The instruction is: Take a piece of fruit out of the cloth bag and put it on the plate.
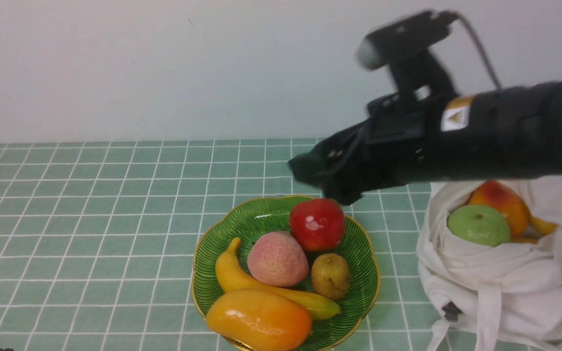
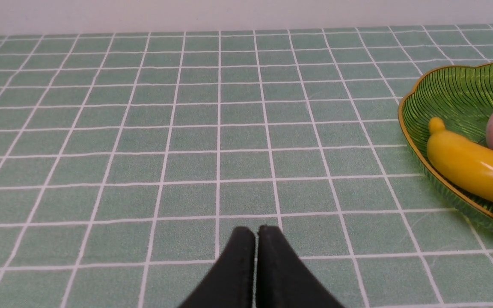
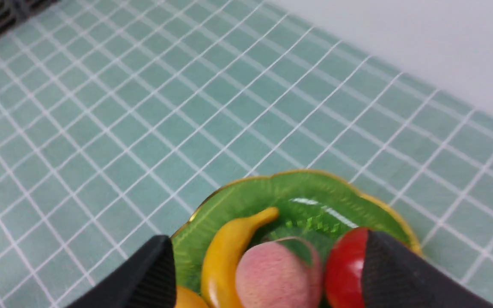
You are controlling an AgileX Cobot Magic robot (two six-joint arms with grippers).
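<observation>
Above plate (image 1: 256, 219), right hand (image 3: 267, 244) gapes empty; banana (image 1: 242, 280), peach (image 1: 277, 258), apple (image 1: 317, 224), kiwi (image 1: 331, 276) crowd mango (image 1: 259, 319).

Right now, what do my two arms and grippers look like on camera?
The right arm is black, with a white-and-orange label, a camera on top and a dark cable. Both the right gripper and left gripper have black tapered fingers.

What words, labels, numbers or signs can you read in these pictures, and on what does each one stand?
No text is readable anywhere.
The sticker on the right arm: white and orange, too blurred to read.
The dark tag on the cloth bag: too small to read.
</observation>
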